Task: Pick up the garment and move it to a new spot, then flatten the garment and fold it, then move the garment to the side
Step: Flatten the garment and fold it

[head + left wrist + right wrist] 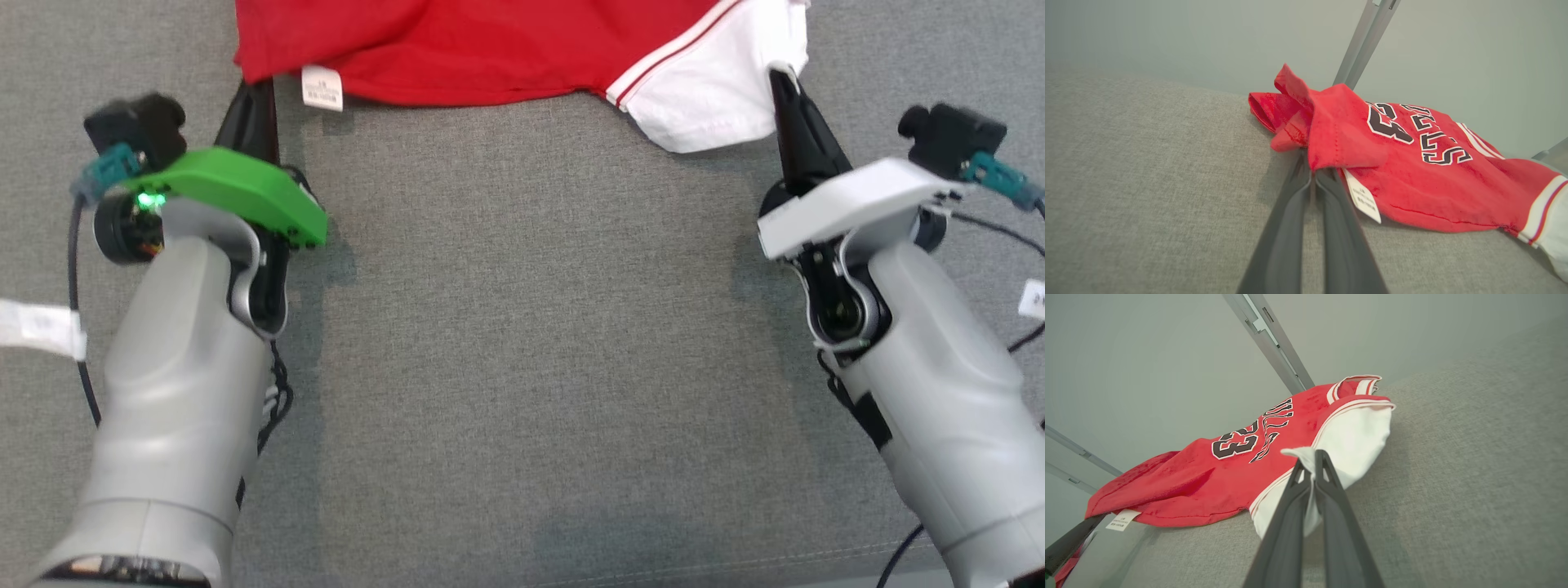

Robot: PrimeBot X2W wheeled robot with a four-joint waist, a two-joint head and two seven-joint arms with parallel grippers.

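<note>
Both jaws clamp the garment (490, 49) by its near corners.

A basketball jersey (490, 49) lies on the surface (531, 327) at twelve o'clock, its near edge toward the robot. The left gripper (256, 88) is at ten o'clock, jaws pinching the jersey's near left corner. The right gripper (781, 80) is at two o'clock, jaws pinching the near right corner. A care label (322, 88) lies at the near edge, just right of the left gripper.
</note>
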